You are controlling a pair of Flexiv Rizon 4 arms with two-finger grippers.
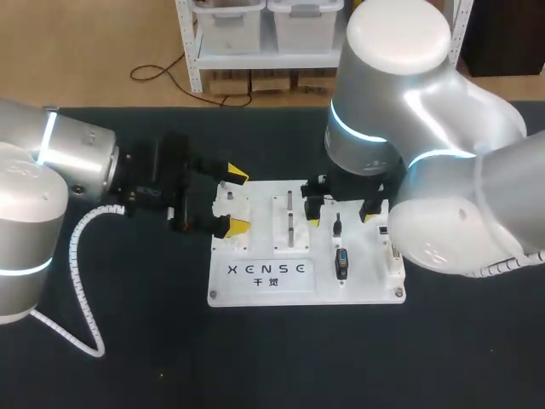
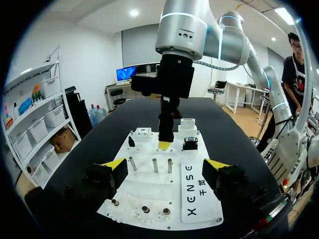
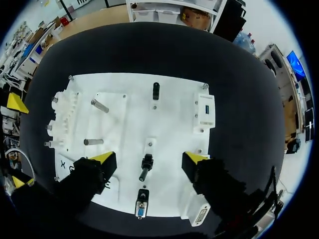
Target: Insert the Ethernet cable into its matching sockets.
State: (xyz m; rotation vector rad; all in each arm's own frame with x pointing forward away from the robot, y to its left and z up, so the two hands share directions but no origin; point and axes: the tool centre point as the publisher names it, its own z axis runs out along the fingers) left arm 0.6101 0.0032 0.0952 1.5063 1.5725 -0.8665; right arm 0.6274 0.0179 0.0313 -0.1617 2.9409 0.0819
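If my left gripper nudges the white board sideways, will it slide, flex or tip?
The white board lies flat and broad on the table, so tipping seems unlikely. It looks like one rigid plate, so it should move whole rather than flex. Screw heads at its corners suggest it may be fastened down and barely slide.

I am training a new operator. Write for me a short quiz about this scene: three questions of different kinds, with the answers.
1. True or false: the left gripper has its fingers shut on a cable.
2. The right gripper hangs over: A) the white board; B) a cardboard box; C) a plate of food.
3. In the left wrist view, how many metal pins stand in a row ahead of the fingers?
Key: 1 false, the fingers are open and hold nothing; 2 A; 3 three.
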